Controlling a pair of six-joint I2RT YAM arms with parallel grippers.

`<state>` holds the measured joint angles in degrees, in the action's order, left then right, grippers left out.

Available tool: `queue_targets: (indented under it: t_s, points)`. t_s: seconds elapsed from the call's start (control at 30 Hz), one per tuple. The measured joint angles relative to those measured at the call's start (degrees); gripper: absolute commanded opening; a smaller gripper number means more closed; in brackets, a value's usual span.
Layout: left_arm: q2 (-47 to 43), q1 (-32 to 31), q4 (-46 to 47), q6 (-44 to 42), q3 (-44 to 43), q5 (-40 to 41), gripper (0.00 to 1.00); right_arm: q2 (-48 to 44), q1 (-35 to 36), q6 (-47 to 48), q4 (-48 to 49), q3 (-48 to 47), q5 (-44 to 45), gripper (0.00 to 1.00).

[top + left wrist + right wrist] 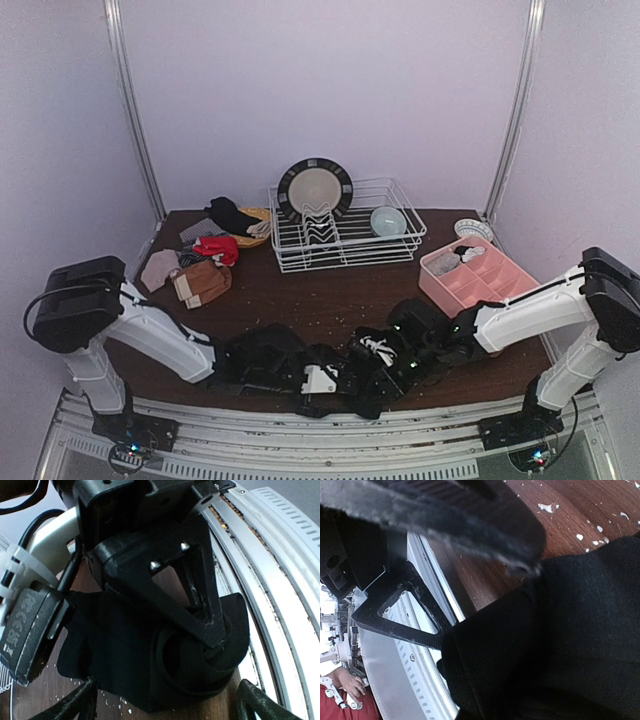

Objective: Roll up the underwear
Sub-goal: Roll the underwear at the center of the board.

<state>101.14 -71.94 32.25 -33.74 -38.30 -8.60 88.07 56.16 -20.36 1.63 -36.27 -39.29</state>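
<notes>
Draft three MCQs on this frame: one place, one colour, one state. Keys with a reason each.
1. Where does the black underwear lie?
A. at the near edge of the table, by the metal rail
B. on the floor
C. against the back wall

2. What colour is the compartment tray?
A. blue
B. pink
C. green

3. How does the plate sit in the dish rack?
A. flat
B. face down
C. upright on edge

Key:
1 A: the left wrist view shows the cloth right beside the rail.
2 B: its walls are plainly pink in the top view.
3 C: it stands in the wires with its face toward the camera.
</notes>
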Motion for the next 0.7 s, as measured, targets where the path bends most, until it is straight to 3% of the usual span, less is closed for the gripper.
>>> queue_targets:
  t_s: [0.43, 0.7]
  points:
    - [5.77, 0.76, -5.07, -4.68, -7.21, -9.6, 0.73, -0.46, -0.85, -1.16, 1.11, 0.76, -1.03, 0.0]
    - [8.0, 0.74, -8.48, -5.99, -9.31, -10.84, 0.49, -0.76, -0.9, -1.44, 1.2, 1.09, -1.09, 0.0]
